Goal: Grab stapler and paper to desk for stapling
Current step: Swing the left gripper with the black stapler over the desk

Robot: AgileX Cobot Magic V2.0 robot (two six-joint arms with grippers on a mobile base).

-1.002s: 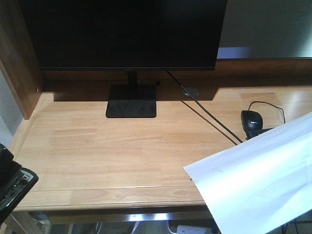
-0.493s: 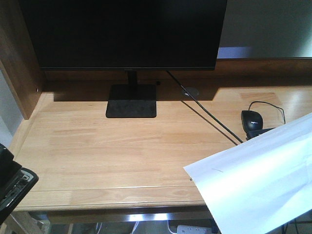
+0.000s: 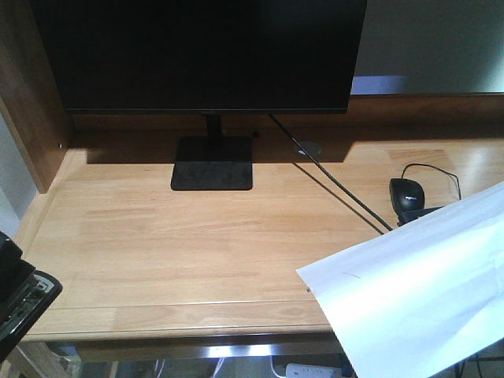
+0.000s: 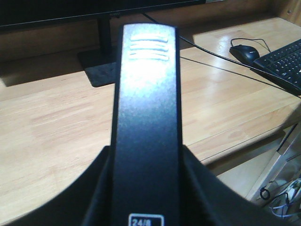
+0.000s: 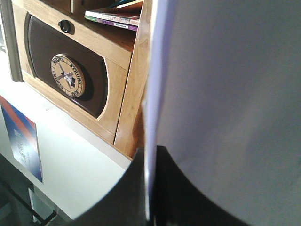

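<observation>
Looks like an office or home study. Shows a monitor (image 3: pixel 201 55) far on the light-wood tabletop (image 3: pixel 197 244), mouse (image 3: pixel 406 193) and keyboard (image 4: pixel 282 59) right, plus a shelf (image 5: pixel 117 52) holding books (image 5: pixel 115 16).

My left gripper (image 4: pixel 146 179) clamps the stapler (image 4: pixel 146 94) beside the tabletop's (image 3: pixel 197 236) front-left corner; my right gripper (image 5: pixel 150 188) pinches the paper's (image 5: pixel 225 94) edge.

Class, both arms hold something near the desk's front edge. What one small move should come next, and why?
Probably lower the paper flat onto the desk: the right end effector holds it by an edge, tilted over the front right corner, while the left end effector holds the stapler by the left corner. Stapling needs it flat.
</observation>
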